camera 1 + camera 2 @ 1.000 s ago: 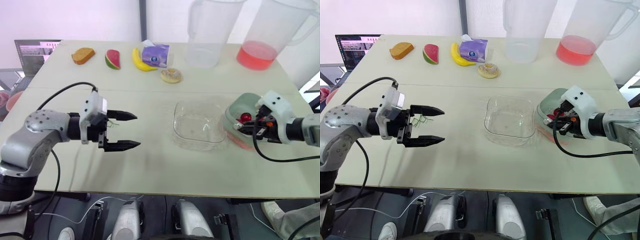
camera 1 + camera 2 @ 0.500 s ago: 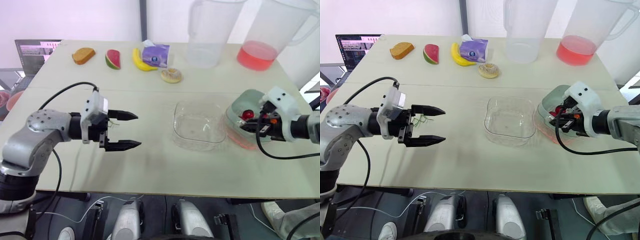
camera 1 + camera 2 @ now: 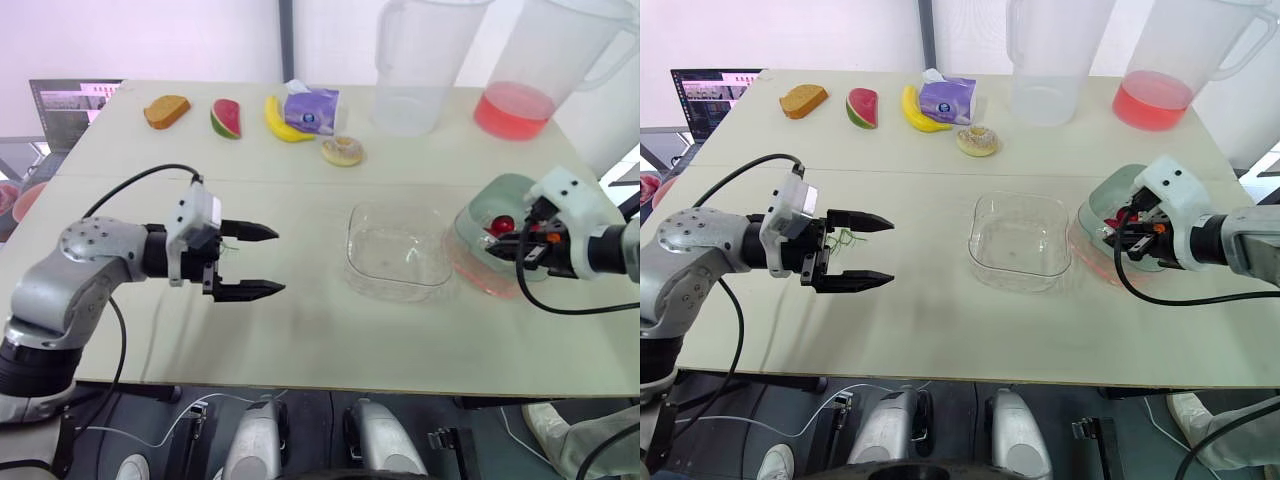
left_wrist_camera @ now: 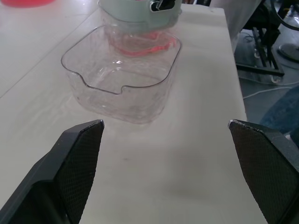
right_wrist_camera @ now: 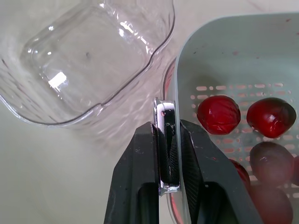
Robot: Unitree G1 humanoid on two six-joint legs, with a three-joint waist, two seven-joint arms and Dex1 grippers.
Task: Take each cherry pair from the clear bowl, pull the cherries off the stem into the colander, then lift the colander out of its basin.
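Note:
The pale green colander (image 3: 497,205) holds several red cherries (image 5: 218,114) and sits tilted over its pink basin (image 3: 478,276) at the table's right. My right gripper (image 5: 167,135) is shut on the colander's near rim, one finger inside and one outside. The clear bowl (image 3: 397,250) stands empty just left of the basin. My left gripper (image 3: 256,262) hovers open over the table's left half, with nothing between its fingers (image 4: 79,154). Thin green stems (image 3: 843,240) lie on the table just behind it.
Along the far edge stand a clear pitcher (image 3: 415,60) and a pitcher with red liquid (image 3: 530,80). Toy bread (image 3: 166,111), a watermelon slice (image 3: 226,118), a banana (image 3: 283,122), a tissue pack (image 3: 311,108) and a donut (image 3: 343,151) lie at the back. A laptop (image 3: 70,105) sits far left.
My right gripper has moved right and slightly up, holding the colander's rim, and the colander has shifted with it over the pink basin. The left gripper has barely moved.

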